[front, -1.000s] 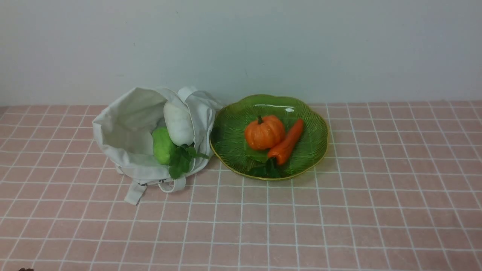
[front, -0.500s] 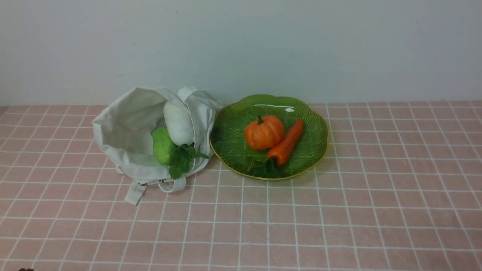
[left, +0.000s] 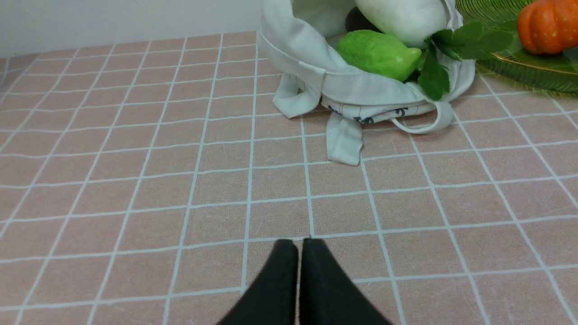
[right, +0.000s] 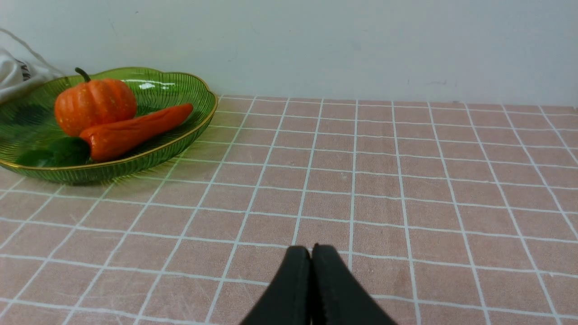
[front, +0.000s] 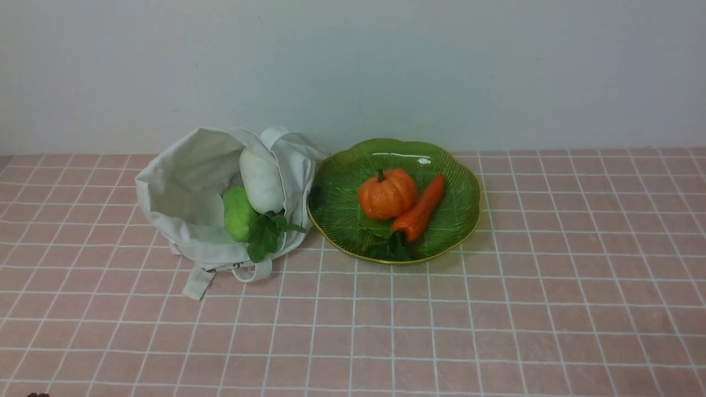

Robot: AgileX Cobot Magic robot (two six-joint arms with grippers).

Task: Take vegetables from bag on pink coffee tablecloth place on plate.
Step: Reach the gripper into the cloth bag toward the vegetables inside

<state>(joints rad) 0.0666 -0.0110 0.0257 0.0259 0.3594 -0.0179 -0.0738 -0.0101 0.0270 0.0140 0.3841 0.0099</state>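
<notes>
The off-white bag (front: 182, 187) lies open on the pink tablecloth (front: 496, 309), holding a white radish (front: 261, 181) with green leaves (front: 267, 234) and a green chayote (front: 238, 213). A dark shape (left: 354, 20), perhaps the eggplant, shows behind them in the left wrist view. The green plate (front: 342, 182) beside the bag holds the orange pumpkin (front: 387, 194) and the orange carrot (front: 420, 207). My left gripper (left: 299, 246) is shut and empty, low over the cloth, well short of the bag (left: 307, 67). My right gripper (right: 311, 250) is shut and empty, to the right of the plate (right: 180, 95). Neither gripper shows in the front view.
A pale wall (front: 353, 66) rises right behind the bag and the plate. The bag's strap handles (front: 198, 281) lie on the cloth in front of it. Bare cloth stretches across the front and the right of the table.
</notes>
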